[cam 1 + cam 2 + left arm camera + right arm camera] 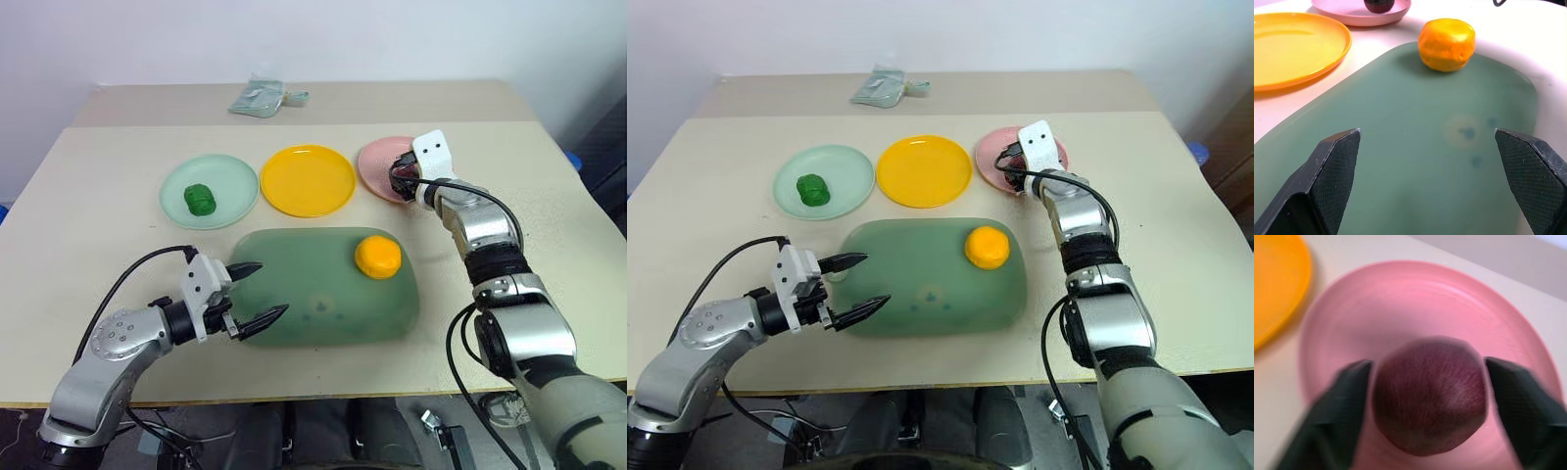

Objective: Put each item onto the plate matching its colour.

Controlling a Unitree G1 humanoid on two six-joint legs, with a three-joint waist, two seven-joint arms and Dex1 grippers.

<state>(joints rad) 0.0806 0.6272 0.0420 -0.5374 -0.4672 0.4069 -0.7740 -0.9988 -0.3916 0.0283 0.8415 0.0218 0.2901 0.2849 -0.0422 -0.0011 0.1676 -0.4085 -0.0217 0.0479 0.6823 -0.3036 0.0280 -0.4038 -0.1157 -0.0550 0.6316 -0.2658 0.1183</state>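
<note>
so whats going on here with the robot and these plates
A two-armed robot is sorting toy foods onto plates by colour. The green item already lies on the mint plate. The right end effector is over the pink plate, fingers either side of the maroon item. The orange item waits on the green mat, near the open left end effector.

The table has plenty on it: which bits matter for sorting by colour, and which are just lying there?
Part of the job: green item, maroon item, orange item; green plate, yellow plate, pink plate.

Just lying about: green mat, pale packet.
</note>
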